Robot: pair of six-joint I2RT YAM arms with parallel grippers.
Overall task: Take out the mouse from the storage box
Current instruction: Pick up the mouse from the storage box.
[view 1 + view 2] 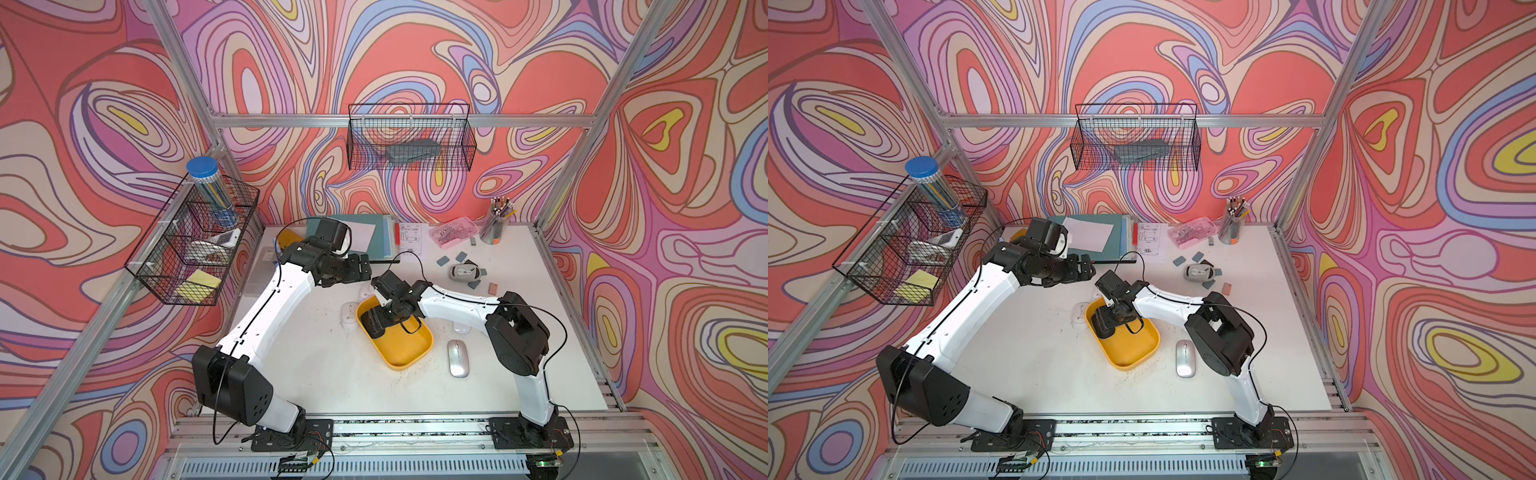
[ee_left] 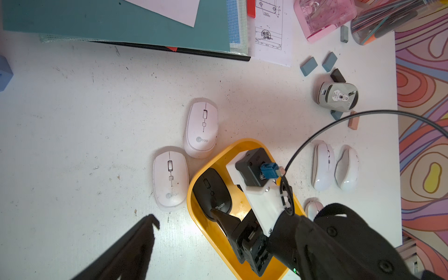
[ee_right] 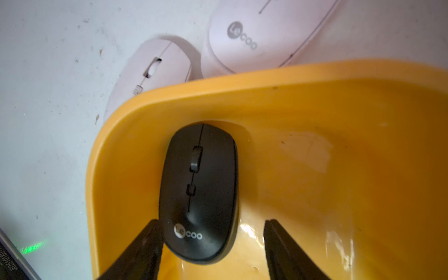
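The yellow storage box [image 1: 409, 353] [image 1: 1133, 353] lies at the middle of the white table. A black mouse [image 3: 198, 189] [image 2: 211, 191] lies in its far corner against the wall [image 3: 315, 157]. My right gripper [image 3: 212, 221] [image 1: 376, 324] reaches down into the box and is open. Its two fingers stand either side of the mouse's rear end, one close against the side, the other with a clear gap. My left gripper [image 1: 363, 266] hovers open above the table behind the box, holding nothing. One of its fingers [image 2: 148, 225] shows in the left wrist view.
Two pale mice [image 2: 201, 128] [image 2: 171, 177] lie just outside the box's far corner. A silver mouse [image 1: 457, 358] and two white mice [image 2: 323, 164] [image 2: 348, 167] lie to its right. An upturned grey mouse [image 2: 338, 97], erasers, a pink case [image 2: 322, 17], folders [image 2: 121, 21] and a pencil cup [image 1: 496, 224] fill the back.
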